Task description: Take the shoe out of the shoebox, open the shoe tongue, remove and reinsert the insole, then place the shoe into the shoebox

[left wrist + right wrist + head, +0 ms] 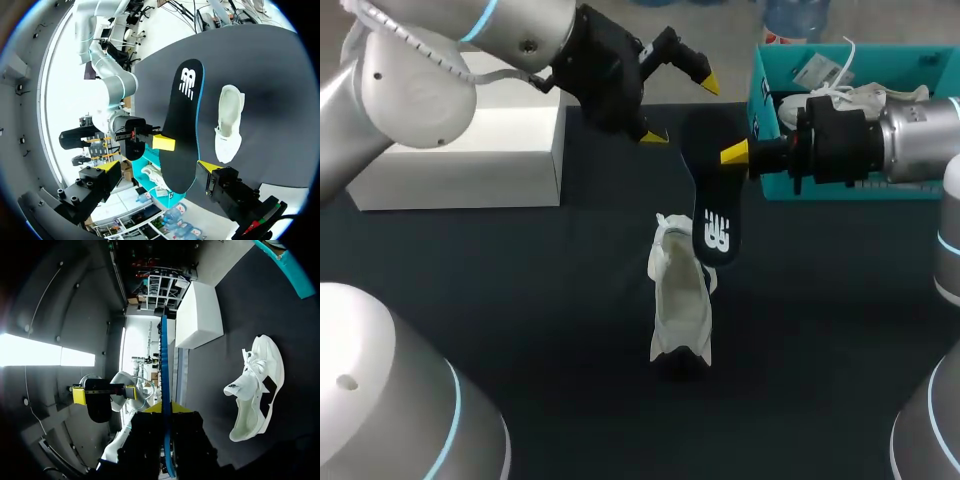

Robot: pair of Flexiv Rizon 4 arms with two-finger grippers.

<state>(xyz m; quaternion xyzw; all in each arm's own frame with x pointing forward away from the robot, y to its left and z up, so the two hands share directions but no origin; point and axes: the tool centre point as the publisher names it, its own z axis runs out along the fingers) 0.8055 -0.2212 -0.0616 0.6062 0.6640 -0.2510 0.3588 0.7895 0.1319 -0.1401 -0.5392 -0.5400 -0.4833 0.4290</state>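
Dark tabletop fills the head view: the white shoe [682,300] sits mid-table, well apart from the teal shoebox [765,90]. Above it the right gripper [732,153] pinches the insole [716,225] — the left gripper [682,108] is spread and empty. Left wrist view: the insole sits between its parted fingers, unclamped. Right wrist view: the insole is edge-on, clamped. It looks thin, light and floppy — best held near one end.

White shoe [682,300] lies well apart from teal shoebox [765,95], dark insole [715,215] raised above it.
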